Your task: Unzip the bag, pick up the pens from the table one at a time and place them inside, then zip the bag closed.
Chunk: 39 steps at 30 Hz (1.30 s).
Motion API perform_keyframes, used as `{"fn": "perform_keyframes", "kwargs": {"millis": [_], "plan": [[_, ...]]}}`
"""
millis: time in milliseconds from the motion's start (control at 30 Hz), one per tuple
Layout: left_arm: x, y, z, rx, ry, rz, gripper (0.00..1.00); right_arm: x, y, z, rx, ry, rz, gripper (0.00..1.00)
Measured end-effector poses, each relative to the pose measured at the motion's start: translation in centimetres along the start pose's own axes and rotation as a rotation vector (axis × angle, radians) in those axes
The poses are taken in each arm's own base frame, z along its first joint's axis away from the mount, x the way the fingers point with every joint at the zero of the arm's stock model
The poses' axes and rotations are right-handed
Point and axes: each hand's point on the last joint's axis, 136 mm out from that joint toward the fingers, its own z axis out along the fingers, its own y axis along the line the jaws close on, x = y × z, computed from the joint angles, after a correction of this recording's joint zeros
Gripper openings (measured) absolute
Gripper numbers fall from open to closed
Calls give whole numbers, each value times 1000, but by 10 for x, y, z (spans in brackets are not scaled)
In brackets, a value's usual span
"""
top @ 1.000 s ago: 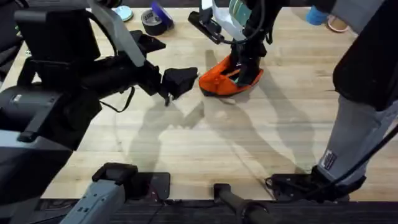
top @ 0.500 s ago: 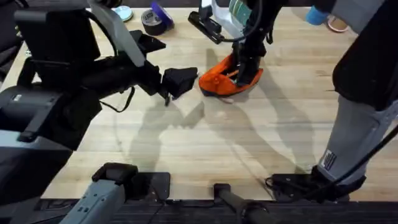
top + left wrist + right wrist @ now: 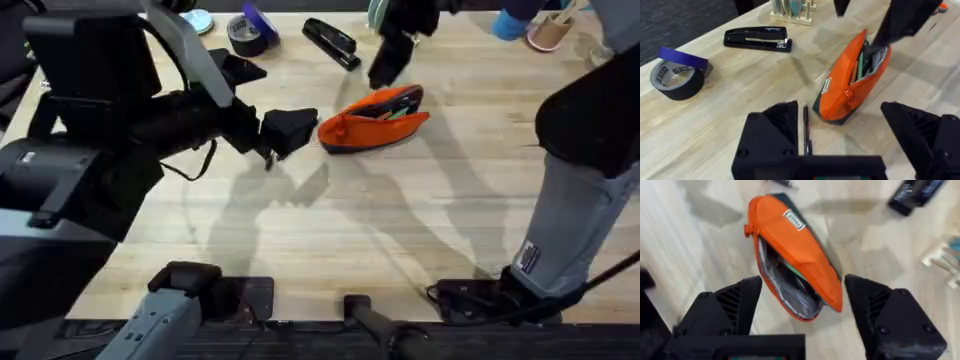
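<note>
Right tool (image 3: 388,62): lifted off the bag since half a second ago, when it was pressed down into the pouch mouth; now it hangs above and behind the bag at upper centre of the overhead view, fingers spread wide and carrying nothing
Left tool (image 3: 290,130): unchanged over the last second, parked just left of the bag, fingers parted and empty
Bag (image 3: 372,117): resting on the worktop (image 3: 330,230) at upper centre of the overhead view, on its side, zip undone, grey lining gaping; with the right tool gone it has settled flatter and shifted slightly right
Inside the bag: a thin green stick shows in the opening; whether it is one of the pens I cannot tell
Pen (image 3: 805,127): a dark one lies on the worktop just beside the bag's closed end, between the left tool's fingers in the left wrist view
Stapler (image 3: 330,43): behind the bag, uncovered now that the right arm has risen
Meaning: the drop-in looks finished; judging by the pen outside, another pick comes before zipping
</note>
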Motion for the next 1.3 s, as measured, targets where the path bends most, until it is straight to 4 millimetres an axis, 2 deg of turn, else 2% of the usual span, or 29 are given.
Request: {"fn": "perform_keyframes", "kwargs": {"millis": [100, 133, 167, 467, 733, 1000, 1300], "plan": [[3, -1, 0, 4, 13, -9, 994, -8, -4, -12, 33, -34, 84, 996], [9, 1, 0, -12, 35, -17, 993, -9, -4, -15, 39, -44, 189, 995], [11, 3, 0, -25, 47, -20, 993, -9, -4, -15, 38, -44, 219, 995], [40, 46, -3, -264, 182, -54, 992, -5, 1, -14, 17, -26, 448, 996], [74, 64, 19, -291, 316, -104, 993, -1, 5, -14, 4, -7, 494, 996], [78, 82, 43, -308, 311, -98, 993, 1, 7, -14, -3, 4, 507, 996], [96, 94, 68, -302, 342, -110, 993, 2, 8, -14, -4, 5, 511, 996]]}}
